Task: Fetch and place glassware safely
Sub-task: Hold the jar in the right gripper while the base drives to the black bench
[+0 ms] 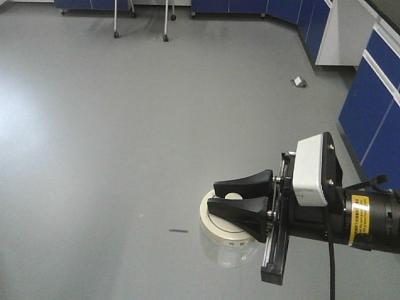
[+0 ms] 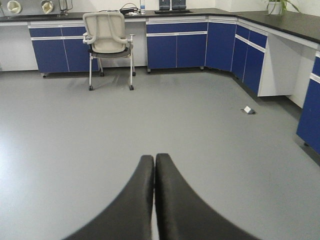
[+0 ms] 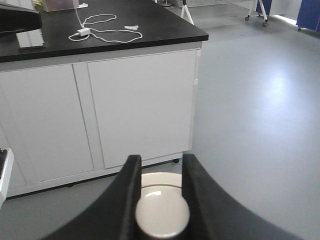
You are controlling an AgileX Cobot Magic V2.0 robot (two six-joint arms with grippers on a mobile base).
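Observation:
The glassware (image 1: 226, 249) is a squat clear jar with a wide off-white lid (image 1: 212, 224) and a round knob (image 3: 162, 216) on top. My right gripper (image 1: 219, 195) reaches in from the right and is shut on that knob, one black finger on each side. The jar hangs under the fingers over the grey floor. In the right wrist view the knob fills the gap of the right gripper (image 3: 161, 167), and the lid rim (image 3: 160, 179) shows beyond it. My left gripper (image 2: 154, 159) is shut with nothing between its fingers, pointing across the floor.
Blue base cabinets (image 2: 175, 50) line the far wall and the right side (image 1: 369, 119). A wheeled chair (image 2: 109, 37) stands at the back. A small white object (image 1: 299, 81) lies on the floor. A white cabinet (image 3: 100, 110) with a black worktop stands ahead of the right wrist.

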